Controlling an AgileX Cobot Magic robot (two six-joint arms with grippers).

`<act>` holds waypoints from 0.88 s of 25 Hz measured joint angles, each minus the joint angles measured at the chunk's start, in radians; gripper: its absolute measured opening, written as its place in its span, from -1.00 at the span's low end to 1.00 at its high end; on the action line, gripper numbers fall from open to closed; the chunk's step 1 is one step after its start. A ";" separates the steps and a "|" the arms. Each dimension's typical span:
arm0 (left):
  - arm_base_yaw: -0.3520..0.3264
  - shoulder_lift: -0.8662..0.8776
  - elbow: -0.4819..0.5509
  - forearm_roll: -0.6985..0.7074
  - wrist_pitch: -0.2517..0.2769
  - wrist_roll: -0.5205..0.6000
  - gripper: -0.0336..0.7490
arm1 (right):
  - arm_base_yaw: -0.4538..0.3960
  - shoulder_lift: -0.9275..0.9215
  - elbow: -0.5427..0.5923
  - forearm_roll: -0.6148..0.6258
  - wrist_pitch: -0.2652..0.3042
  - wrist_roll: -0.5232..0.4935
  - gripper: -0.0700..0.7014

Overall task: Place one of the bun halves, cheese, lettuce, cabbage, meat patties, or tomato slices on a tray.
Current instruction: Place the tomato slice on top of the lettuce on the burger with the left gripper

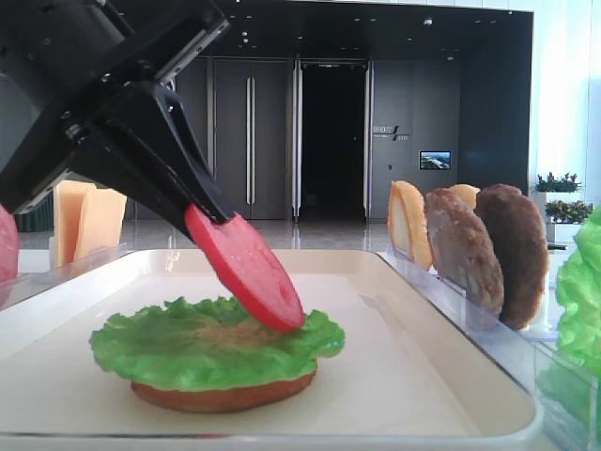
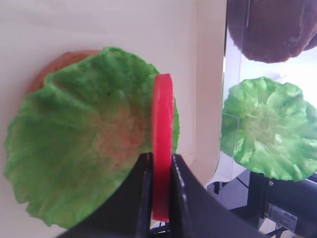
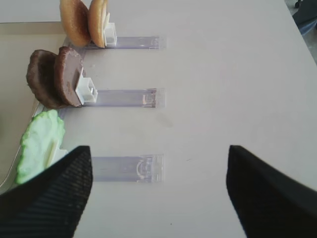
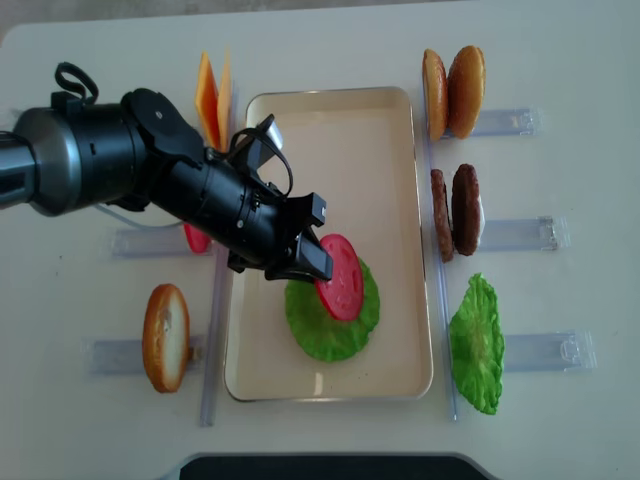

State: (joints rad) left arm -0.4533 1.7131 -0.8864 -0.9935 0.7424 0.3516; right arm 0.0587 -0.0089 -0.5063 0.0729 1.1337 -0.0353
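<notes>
Over the tray (image 4: 400, 110), left pincer (image 4: 312, 262) pinches a tomato slice (image 4: 342, 277) touching lettuce (image 4: 325, 325); right pincer (image 3: 158, 193) spread

The black left gripper (image 1: 202, 214) clamps a flat round red tomato slice (image 1: 246, 268), tilted, its lower edge touching the ruffled green lettuce leaf (image 1: 211, 346) below, which lies on a tan bun half (image 1: 223, 395) in the cream-white tray (image 1: 441, 376).

White table (image 4: 560, 40) with a tray and food holders

The cream tray (image 4: 398, 120) lies at the centre; clear plastic holders (image 4: 520, 235) sit on the table at 3 o'clock and 9 o'clock of it, propping buns, patties, lettuce, cheese.
</notes>
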 joint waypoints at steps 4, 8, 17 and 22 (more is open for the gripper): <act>0.000 0.004 0.000 -0.005 -0.002 0.000 -0.79 | 0.000 0.000 0.000 0.000 0.000 0.000 0.56; 0.000 0.006 0.000 -0.006 -0.004 0.001 -0.79 | 0.000 0.000 0.000 0.000 0.000 0.000 0.56; 0.000 0.006 0.000 -0.006 -0.002 0.000 -0.79 | 0.000 0.000 0.000 0.000 0.000 0.000 0.56; 0.000 0.006 0.000 -0.006 -0.002 -0.014 -0.75 | 0.000 0.000 0.000 0.000 0.000 0.000 0.56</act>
State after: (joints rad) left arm -0.4533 1.7186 -0.8864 -0.9998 0.7406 0.3378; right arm 0.0587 -0.0089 -0.5063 0.0729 1.1337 -0.0353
